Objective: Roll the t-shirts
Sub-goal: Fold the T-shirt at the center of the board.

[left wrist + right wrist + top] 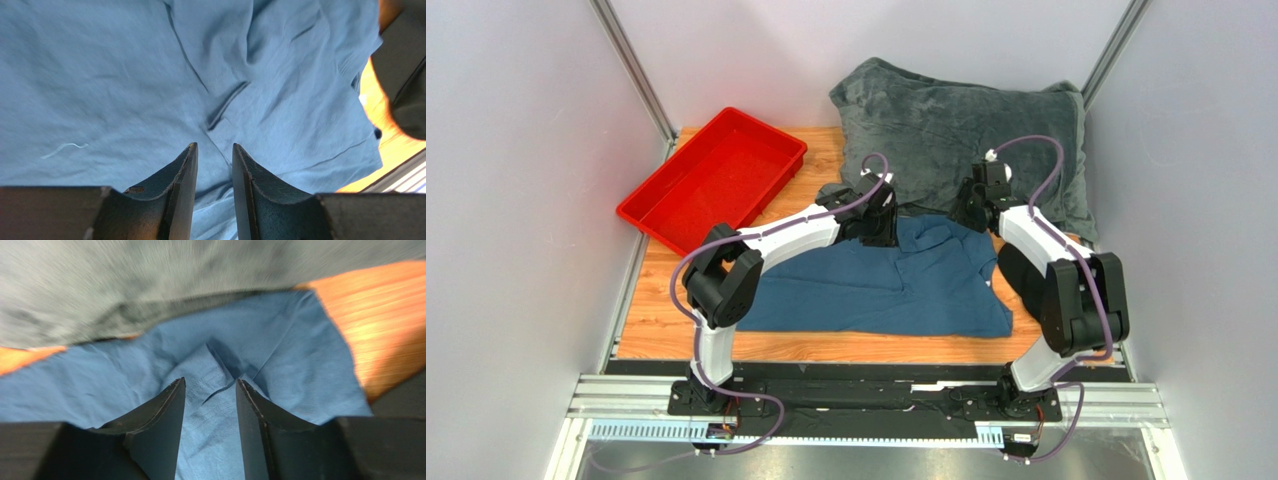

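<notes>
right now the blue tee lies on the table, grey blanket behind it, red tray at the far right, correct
No: the red tray sits at the far left, per the top external view. The blue tee and grey blanket are as you say.

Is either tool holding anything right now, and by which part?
Nothing is held: the left tool and the right tool both stand open over the blue t-shirt.

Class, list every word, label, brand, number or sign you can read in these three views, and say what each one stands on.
No readable text in any view.
The blue t-shirt is plain; the red tray and the grey blanket carry no print.
The white squiggle on the shirt looks like a loose thread, not writing.
</notes>
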